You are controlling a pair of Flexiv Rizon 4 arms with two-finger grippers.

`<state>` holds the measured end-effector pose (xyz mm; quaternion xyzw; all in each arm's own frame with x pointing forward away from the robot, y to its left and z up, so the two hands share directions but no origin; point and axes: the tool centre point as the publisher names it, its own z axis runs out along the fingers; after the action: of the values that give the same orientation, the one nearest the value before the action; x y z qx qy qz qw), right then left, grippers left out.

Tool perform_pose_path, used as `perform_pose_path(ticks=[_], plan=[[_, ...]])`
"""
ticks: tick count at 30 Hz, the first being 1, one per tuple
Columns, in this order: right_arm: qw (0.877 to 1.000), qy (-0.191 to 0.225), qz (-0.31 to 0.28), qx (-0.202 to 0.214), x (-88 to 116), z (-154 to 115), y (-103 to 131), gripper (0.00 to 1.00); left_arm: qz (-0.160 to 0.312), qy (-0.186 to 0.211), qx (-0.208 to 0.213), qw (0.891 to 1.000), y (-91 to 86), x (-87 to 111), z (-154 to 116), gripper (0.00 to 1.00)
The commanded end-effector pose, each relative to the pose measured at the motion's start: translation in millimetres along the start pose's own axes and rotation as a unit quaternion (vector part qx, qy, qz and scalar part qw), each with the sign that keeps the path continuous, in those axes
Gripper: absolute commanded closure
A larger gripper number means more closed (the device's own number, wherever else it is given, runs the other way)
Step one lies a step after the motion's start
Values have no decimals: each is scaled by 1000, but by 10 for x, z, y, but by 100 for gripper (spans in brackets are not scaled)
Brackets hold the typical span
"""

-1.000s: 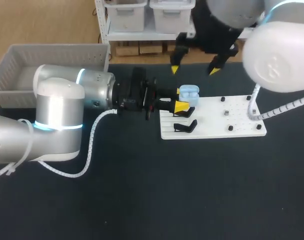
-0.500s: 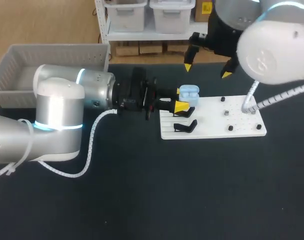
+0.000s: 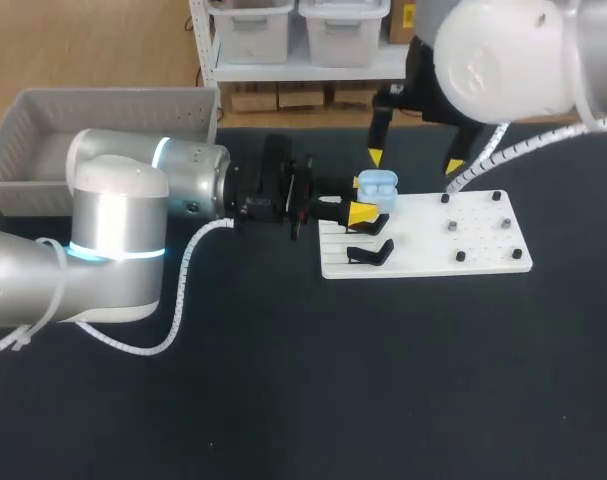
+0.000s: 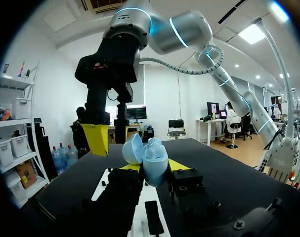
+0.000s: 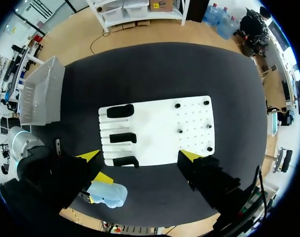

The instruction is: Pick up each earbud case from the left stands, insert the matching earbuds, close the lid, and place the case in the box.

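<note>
Left pincer (image 3: 367,198) is clamped on the earbud case (image 3: 376,184), one yellow tip on either side of its body, holding it just above the left end of the white board (image 3: 433,250). From the left wrist the earbud case (image 4: 152,160) fills the gap between the fingertips of the left pincer (image 4: 153,167). It is pale blue, smooth and rounded like a pebble, and its lid (image 4: 133,149) is swung open to one side on its hinge. Rounded pale blue shapes sit at its open mouth, though whether those are earbuds I cannot tell.

Right pincer (image 3: 413,162) hangs over the far edge of the board, just beyond the case, fingers spread wide with nothing between them. Its own camera looks straight down past the right pincer (image 5: 140,157). The white board (image 5: 159,123) lies flat on the dark desk (image 5: 154,69), with three black stands (image 5: 122,137) in a column at one end and small dark pegs (image 5: 179,132) at the other. The case (image 5: 108,194) shows beside the board's stand end, gripped by the left pincer (image 5: 97,189).

The grey box (image 3: 103,108) sits at the desk's far left corner, well apart from the board
</note>
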<state>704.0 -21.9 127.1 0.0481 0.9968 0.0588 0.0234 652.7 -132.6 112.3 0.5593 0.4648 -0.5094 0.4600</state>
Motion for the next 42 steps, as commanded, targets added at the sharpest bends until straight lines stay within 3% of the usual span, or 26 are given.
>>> perform_pose_path(ticks=[1, 21, 28, 30, 34, 42], plan=[[1000, 3, -2, 4, 87, -42, -4, 0, 0, 1, 1, 1000, 7, 0, -1, 100], [1000, 15, -17, -8, 357, -145, -9, 0, 0, 1, 1, 1000, 7, 0, -1, 100], [991, -112, -37, -62, 352, -567, -64, 0, 0, 1, 1, 1000, 7, 0, -1, 100], [985, -159, -55, -46, 399, -714, -82, 0, -17, -12, -28, 999, 24, -73, -112, 100], [973, -210, -73, -58, 498, -945, -146, 0, -31, -20, -80, 996, 44, -306, -416, 100], [973, -208, -70, -75, 544, -1008, -194, 0, -9, 5, -165, 986, 44, -804, -1145, 100]])
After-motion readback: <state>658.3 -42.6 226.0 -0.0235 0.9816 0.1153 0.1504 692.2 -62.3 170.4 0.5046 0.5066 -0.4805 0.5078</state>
